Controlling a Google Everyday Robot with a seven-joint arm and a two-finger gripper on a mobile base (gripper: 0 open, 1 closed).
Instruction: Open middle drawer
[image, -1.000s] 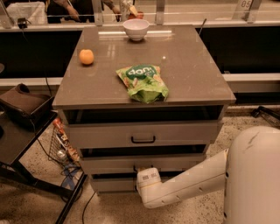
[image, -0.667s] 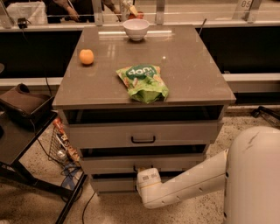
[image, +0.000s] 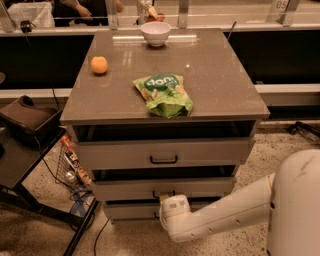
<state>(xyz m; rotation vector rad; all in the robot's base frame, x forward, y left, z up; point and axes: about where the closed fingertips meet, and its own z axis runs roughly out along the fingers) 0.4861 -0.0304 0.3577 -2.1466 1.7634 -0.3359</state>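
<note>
Sitting low at the flat beige middle drawer (image: 125, 190), by its black bar handle (image: 161, 194), the rounded white gripper (image: 169, 201); hold cannot be told.

Pale grey-beige middle drawer (image: 120, 190), jaws at its black centre handle.

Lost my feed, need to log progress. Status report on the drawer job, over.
Gripper at middle drawer handle, low front of cabinet. Drawer looks barely out, if at all. Chip bag, orange, bowl on top, not in its path.
</note>
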